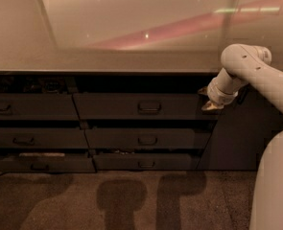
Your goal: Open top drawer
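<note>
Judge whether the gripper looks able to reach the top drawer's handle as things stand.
Probably yes. The gripper hangs at the right end of the top drawer, about level with its handle, and nothing shows between them along the drawer front.

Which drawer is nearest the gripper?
The top drawer, uppermost of the right-hand stack; the gripper hangs at its right end, others lie lower or further left.

The worktop (pixel 131 61) runs wide and pale across the upper view, glossy, with a pinkish streak of reflected light lying on it. My fingers (pixel 209 107) hang just below its front edge, toward the right end. Lower down, the speckled brown floor (pixel 59 205) carries soft dark shadows.
</note>
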`<state>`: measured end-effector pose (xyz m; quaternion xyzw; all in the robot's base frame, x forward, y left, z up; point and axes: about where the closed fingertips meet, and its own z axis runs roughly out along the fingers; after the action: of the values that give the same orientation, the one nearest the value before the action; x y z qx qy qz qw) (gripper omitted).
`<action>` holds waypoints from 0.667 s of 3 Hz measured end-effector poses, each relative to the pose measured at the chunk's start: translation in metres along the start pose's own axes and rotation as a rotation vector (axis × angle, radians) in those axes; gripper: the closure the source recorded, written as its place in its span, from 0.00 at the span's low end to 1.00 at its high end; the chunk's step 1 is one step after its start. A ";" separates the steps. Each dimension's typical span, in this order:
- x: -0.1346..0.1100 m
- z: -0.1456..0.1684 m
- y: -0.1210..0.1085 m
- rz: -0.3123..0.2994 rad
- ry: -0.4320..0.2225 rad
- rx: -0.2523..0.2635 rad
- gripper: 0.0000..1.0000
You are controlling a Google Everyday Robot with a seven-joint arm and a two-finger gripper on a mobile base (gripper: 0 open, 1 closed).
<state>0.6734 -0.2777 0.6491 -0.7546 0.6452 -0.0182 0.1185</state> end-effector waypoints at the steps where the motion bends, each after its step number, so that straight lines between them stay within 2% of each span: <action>1: -0.001 -0.002 0.000 -0.001 0.001 -0.003 1.00; 2: -0.001 -0.005 0.000 -0.001 0.001 -0.003 1.00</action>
<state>0.6726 -0.2776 0.6536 -0.7552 0.6447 -0.0177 0.1171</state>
